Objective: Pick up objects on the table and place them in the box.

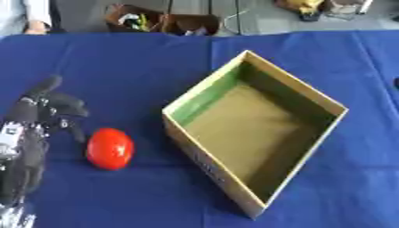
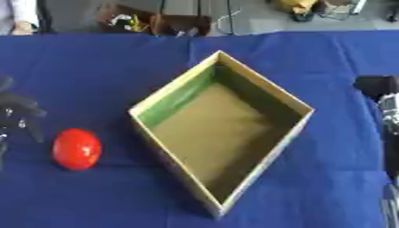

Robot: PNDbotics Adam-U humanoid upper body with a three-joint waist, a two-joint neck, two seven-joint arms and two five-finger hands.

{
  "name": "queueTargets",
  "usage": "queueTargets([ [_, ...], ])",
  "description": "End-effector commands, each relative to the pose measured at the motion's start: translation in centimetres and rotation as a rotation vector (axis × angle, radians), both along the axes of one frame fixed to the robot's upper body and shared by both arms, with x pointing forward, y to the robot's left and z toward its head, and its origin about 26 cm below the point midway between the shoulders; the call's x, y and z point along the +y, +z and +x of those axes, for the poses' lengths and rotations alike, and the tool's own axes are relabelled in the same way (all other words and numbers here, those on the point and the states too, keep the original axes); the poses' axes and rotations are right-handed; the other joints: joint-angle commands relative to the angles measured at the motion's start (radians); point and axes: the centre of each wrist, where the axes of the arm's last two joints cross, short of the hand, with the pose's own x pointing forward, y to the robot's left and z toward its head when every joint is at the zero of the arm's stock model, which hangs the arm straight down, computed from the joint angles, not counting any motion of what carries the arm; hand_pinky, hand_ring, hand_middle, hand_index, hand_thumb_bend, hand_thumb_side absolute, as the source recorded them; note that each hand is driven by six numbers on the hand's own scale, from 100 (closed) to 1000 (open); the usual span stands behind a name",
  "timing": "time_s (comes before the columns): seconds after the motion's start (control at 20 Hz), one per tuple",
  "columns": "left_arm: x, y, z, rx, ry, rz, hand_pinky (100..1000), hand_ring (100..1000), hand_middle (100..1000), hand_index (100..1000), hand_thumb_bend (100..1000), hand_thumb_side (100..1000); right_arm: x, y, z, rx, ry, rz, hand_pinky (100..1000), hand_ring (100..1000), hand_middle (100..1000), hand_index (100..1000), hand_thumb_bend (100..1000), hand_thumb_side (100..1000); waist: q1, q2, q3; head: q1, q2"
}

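- Left hand [image 1: 39,116] at nine o'clock, fingers spread wide, holding nothing.
- Red ball [image 1: 110,148] lies on the desk [image 1: 117,67] just beside it (apart).
- Box [image 1: 308,95] sits at centre.
- Right hand [image 2: 382,89] at three o'clock; fingers, cannot tell.

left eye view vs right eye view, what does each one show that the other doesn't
Only the left eye view shows the left hand almost whole, with its arm running down the left edge; its fingers look loosely spread beside the red object, not touching it. Only the right eye view shows the right hand, a dark shape at the right edge, too little visible to read its fingers. Both show the red object on the blue cloth, left of the open cardboard box, which looks empty, with clutter beyond the table's far edge.
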Motion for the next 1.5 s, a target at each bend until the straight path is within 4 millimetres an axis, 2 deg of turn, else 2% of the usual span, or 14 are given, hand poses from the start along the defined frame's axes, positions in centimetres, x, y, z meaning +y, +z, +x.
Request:
queueTargets([
  [0.05,0.3,0.6,-0.2,-0.025,0.018,0.005,372,626,613,912,100,1000,-0.3,0.6,-0.1,-0.020,-0.007,-0.008,864,793,600,692,100,809,-0.001,-0.021,0.000,0.000,-0.006],
  [0.2,1.3,1.1,-0.1,-0.057,0.112,0.081,357,634,645,937,100,929,-0.3,0.5,-0.2,-0.016,-0.010,-0.011,864,793,600,691,100,807,-0.001,-0.023,0.004,-0.004,-0.004],
  [0.25,1.6,1.4,-0.1,-0.077,0.154,0.124,361,665,688,952,100,813,-0.3,0.5,-0.2,-0.015,-0.011,-0.012,864,793,600,691,100,807,0.000,-0.024,0.005,-0.006,-0.003],
  [0.3,2.3,1.9,0.0,-0.118,0.224,0.216,361,665,688,952,100,813,-0.4,0.4,-0.2,-0.013,-0.012,-0.013,864,793,600,691,100,807,0.001,-0.025,0.007,-0.007,-0.001],
  [0.35,2.5,2.2,0.1,-0.150,0.281,0.291,357,692,748,965,100,700,-0.4,0.4,-0.2,-0.012,-0.013,-0.014,864,793,600,691,100,810,0.001,-0.026,0.008,-0.008,-0.001],
  [0.45,3.9,3.7,0.1,-0.226,0.430,0.587,369,719,781,980,100,656,-0.4,0.3,-0.3,-0.003,-0.015,-0.020,865,793,600,690,100,813,0.007,-0.031,0.011,-0.013,0.002],
  [0.6,4.2,5.0,0.2,-0.281,0.578,0.899,378,747,822,1000,100,745,-0.5,0.2,-0.4,0.009,-0.017,-0.027,865,794,600,690,100,818,0.013,-0.035,0.014,-0.015,0.003],
  [0.75,4.3,5.7,0.2,-0.303,0.648,1.056,418,772,845,1000,100,769,-0.5,0.1,-0.4,0.017,-0.017,-0.034,865,794,600,689,100,819,0.018,-0.039,0.015,-0.013,0.002],
  [0.8,4.3,5.8,0.2,-0.308,0.660,1.078,418,772,845,1000,100,769,-0.5,0.1,-0.4,0.018,-0.017,-0.036,865,794,600,689,100,819,0.019,-0.039,0.015,-0.012,0.001],
  [0.85,4.4,6.0,0.2,-0.314,0.661,1.107,491,806,865,1000,100,768,-0.5,0.1,-0.4,0.020,-0.016,-0.038,865,794,600,689,100,821,0.021,-0.039,0.015,-0.012,0.001],
  [1.0,4.6,6.4,0.1,-0.321,0.624,1.193,526,821,887,1000,100,794,-0.6,0.0,-0.5,0.028,-0.017,-0.045,866,794,600,689,100,825,0.026,-0.040,0.015,-0.013,0.001],
  [1.1,4.6,6.7,0.0,-0.305,0.554,1.272,564,838,916,1000,100,892,-0.6,-0.1,-0.5,0.032,-0.017,-0.049,866,794,600,689,100,827,0.029,-0.041,0.015,-0.012,0.005],
  [1.15,4.5,6.8,0.0,-0.288,0.511,1.303,569,837,922,1000,100,985,-0.6,-0.1,-0.5,0.033,-0.017,-0.051,866,794,600,688,100,827,0.030,-0.041,0.014,-0.012,0.007],
  [1.5,4.6,8.1,-0.1,-0.279,0.410,1.390,666,823,869,1000,100,1000,-0.6,-0.2,-0.6,0.046,-0.013,-0.065,866,794,600,686,100,831,0.036,-0.041,0.014,-0.010,0.008],
])
